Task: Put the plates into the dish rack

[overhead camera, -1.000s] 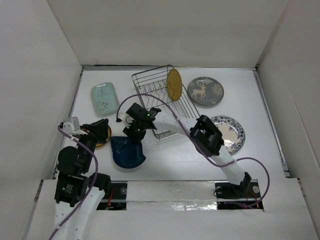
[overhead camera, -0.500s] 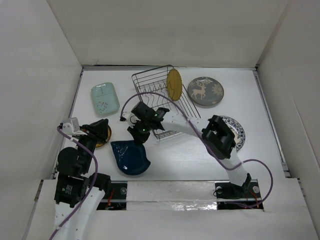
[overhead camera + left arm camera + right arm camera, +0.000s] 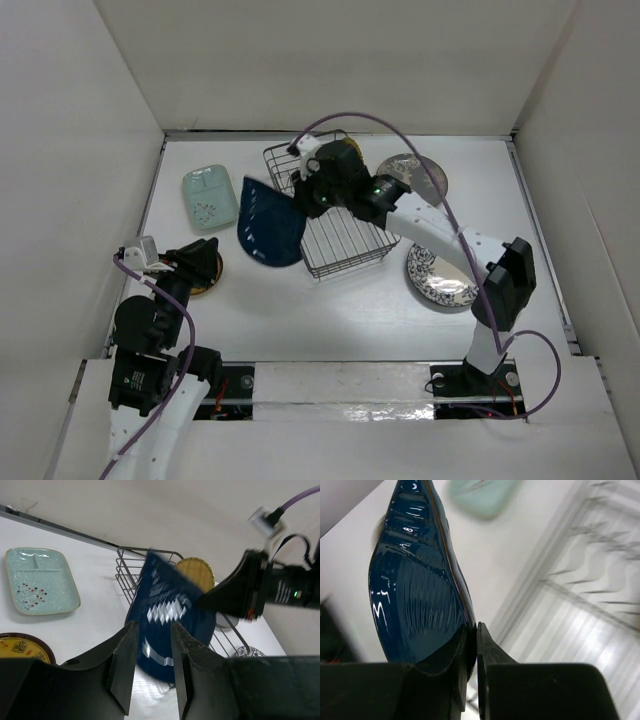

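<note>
Blue dish (image 3: 268, 222) is off the table (image 3: 330, 310) now, clamped upright in my right claw (image 3: 473, 641) and carried alongside the rack (image 3: 350, 245), just to its left; slotting comes next.

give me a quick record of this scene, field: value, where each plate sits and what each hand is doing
right hand: shut on the dark blue leaf-shaped dish, held on edge at the left side of the dish rack
left hand: open, empty
in rack: one yellow plate, upright
on table: mint dish, deer plate, patterned plate, second yellow plate
</note>
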`<state>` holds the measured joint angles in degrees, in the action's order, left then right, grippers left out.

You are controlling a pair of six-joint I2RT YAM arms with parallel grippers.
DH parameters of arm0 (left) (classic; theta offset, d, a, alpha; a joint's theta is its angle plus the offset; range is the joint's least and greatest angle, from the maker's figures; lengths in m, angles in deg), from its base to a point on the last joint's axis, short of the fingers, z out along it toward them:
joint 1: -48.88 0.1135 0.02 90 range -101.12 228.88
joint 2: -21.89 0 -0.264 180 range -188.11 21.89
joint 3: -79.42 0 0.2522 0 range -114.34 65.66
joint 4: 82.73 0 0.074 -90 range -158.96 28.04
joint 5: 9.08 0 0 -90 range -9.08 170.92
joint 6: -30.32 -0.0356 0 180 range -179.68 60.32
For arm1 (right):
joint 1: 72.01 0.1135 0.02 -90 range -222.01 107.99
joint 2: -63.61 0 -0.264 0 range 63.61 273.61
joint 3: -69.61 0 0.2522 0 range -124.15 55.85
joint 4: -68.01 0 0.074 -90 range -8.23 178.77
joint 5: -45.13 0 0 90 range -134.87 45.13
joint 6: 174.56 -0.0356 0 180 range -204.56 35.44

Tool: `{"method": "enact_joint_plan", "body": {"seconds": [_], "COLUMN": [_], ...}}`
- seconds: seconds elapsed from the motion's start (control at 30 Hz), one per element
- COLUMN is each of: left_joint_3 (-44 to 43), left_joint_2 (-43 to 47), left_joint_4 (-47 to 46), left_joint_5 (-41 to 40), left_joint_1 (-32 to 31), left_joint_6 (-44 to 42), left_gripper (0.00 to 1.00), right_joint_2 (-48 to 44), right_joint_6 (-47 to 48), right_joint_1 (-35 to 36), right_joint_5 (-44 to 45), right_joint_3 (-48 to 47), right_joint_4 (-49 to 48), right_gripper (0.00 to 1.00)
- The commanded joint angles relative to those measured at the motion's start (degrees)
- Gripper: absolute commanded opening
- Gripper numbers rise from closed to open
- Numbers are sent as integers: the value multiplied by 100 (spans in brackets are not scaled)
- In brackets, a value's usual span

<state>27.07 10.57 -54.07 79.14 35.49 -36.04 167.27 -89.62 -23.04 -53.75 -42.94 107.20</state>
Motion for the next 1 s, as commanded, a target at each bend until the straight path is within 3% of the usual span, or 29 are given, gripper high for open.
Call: {"method": "enact_joint_plan", "body": {"seconds": [0.0,0.2,0.3,0.6,0.97], "left_joint_3": [9,9,9,9,9], "left_joint_2": [59,24,24,-29,-3], "left_joint_4": [-189,-189,-189,-189,-198], "left_joint_5": [-7,11,2,37,64], "left_joint_1": [38,38,38,38,38], "left_joint_6": [-8,-8,0,-8,-8], "left_gripper": [29,30,30,30,30], "right_joint_2": [-381,373,961,2114,2115], "right_joint_6": [-189,355,740,1805,2738], "right_joint_1": [-379,-573,-573,-520,-520], "right_joint_5": [2374,5145,5886,7118,7656], "right_joint_3": [-571,-1879,-2609,-3770,-3262], "right_joint_4": [-593,5,181,146,-776], "right_gripper": [0,0,0,0,0]}}
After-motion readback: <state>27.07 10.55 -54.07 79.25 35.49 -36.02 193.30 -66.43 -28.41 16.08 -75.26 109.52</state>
